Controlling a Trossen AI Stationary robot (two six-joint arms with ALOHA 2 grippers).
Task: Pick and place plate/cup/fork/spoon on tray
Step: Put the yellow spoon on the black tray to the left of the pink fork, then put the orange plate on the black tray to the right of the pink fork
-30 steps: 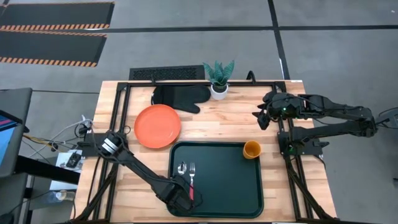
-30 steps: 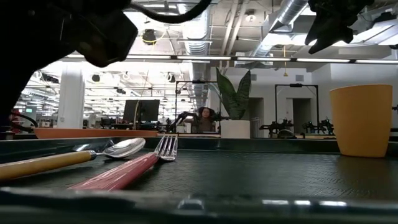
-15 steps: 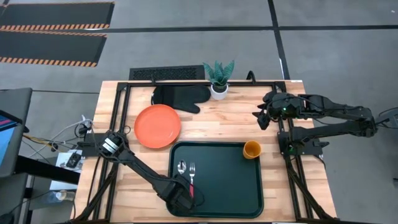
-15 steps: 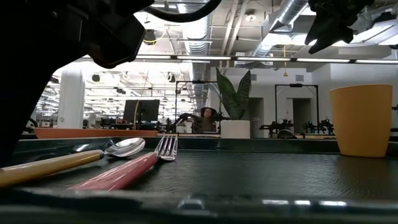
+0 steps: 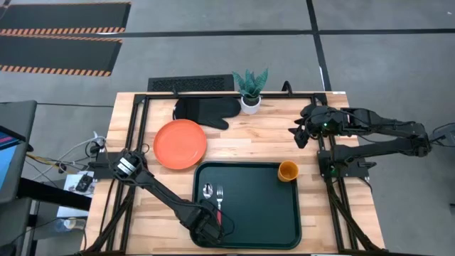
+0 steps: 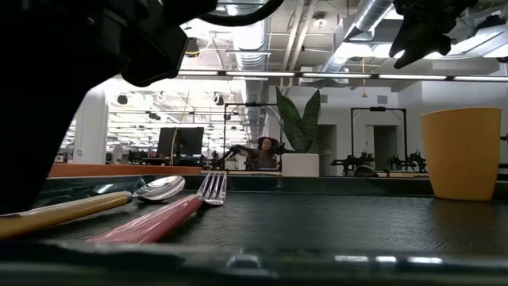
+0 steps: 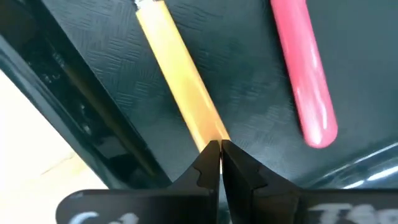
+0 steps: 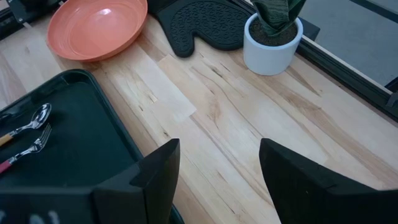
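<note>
The dark tray [image 5: 263,213] lies at the table's near middle. The spoon [image 5: 207,192] and the fork [image 5: 220,203] lie side by side flat on its left part, handles toward the near edge. The orange cup [image 5: 288,171] stands upright in its far right corner. The orange-red plate [image 5: 180,144] rests on the table beyond the tray's far left corner. My left gripper [image 7: 219,155] is shut, pointing down at the free end of the spoon's yellow handle [image 7: 180,81], beside the fork's pink handle [image 7: 305,81]. My right gripper [image 8: 217,180] is open and empty above the table's far right. My left gripper has its shut fingertips right at the free end of the spoon's handle [image 7: 210,134], coming from above. I cannot tell whether they touch it. The spoon lies flat on the tray [image 6: 95,205].
A black oven mitt [image 5: 206,112] and a white pot with a green plant [image 5: 250,92] sit at the table's far edge. Black frame rails run along the table's left and right sides. A person [image 6: 262,151] sits far off in the room.
My left arm has shifted a little: its dark bulk covers more of the low view's left side. The spoon has shifted and turned slightly; the fork, cup and plate have stayed where they were.
</note>
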